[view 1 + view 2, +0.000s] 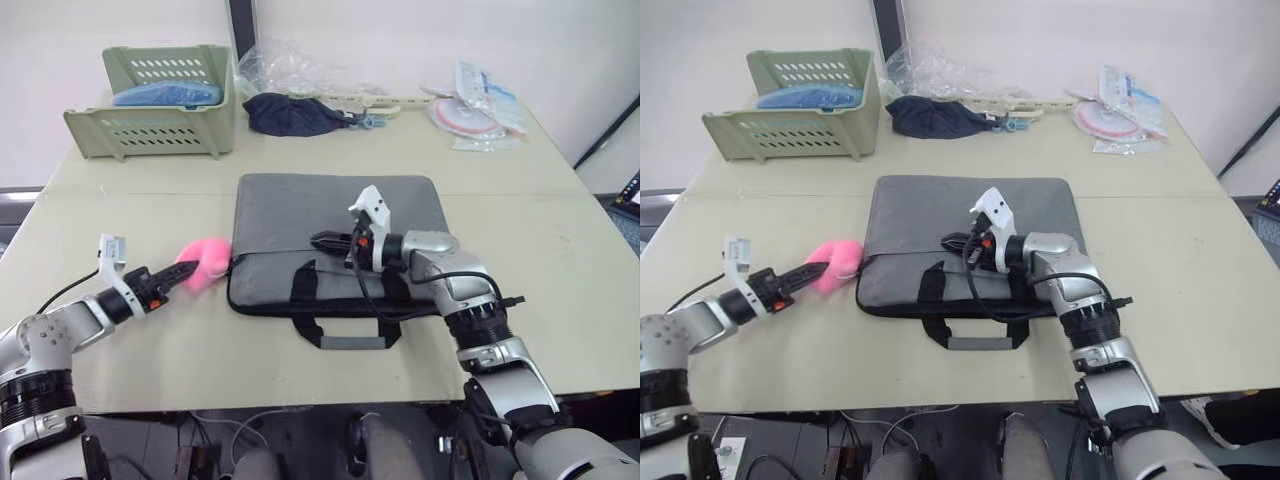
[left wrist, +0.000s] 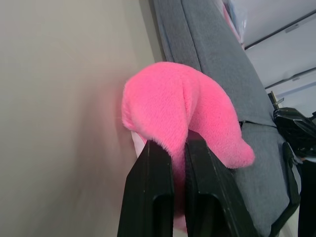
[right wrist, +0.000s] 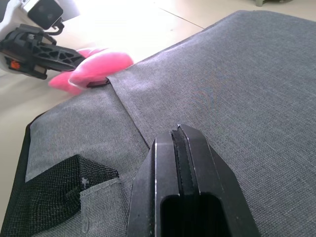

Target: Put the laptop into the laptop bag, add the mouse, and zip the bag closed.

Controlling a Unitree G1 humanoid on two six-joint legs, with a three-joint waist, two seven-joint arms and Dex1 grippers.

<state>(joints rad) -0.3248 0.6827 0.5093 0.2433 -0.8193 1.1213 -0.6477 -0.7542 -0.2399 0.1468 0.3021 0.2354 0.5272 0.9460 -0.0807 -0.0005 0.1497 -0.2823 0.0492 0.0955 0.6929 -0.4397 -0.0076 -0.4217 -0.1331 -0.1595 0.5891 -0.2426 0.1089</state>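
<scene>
A: Start at the table's [image 1: 120, 360] left side. What do you log for the left gripper [image 1: 190, 270]?

B: You have it low over the table near the left edge, fingers clamped on the pink fluffy blob [image 1: 205, 262]. In the left wrist view the two black fingers [image 2: 148, 197] pinch the pink fluff between them. The blob lies on the table, touching the left edge of the laptop bag [image 1: 335, 220].

A: And the bag itself?

B: Your laptop bag lies flat at the table's centre, grey fabric, black trim, its handles [image 1: 345, 320] toward the near edge. I cannot tell whether its zipper is closed along the whole length. Laptop and mouse: nothing to log.

A: Right gripper [image 1: 322, 241]?

B: It sits over the bag's middle, pointing toward the left edge. In the right wrist view its fingers [image 3: 187, 187] are pressed together with nothing between them, just above the grey fabric; whether they touch it I cannot tell.

A: Far edge of the table?

B: Left to right: a green basket [image 1: 160, 125] with something blue inside at the far left corner, a dark navy cloth bundle [image 1: 295, 113] beside crumpled clear plastic [image 1: 290, 70] near the far edge's middle, and packets [image 1: 480, 110] toward the far right corner.
</scene>
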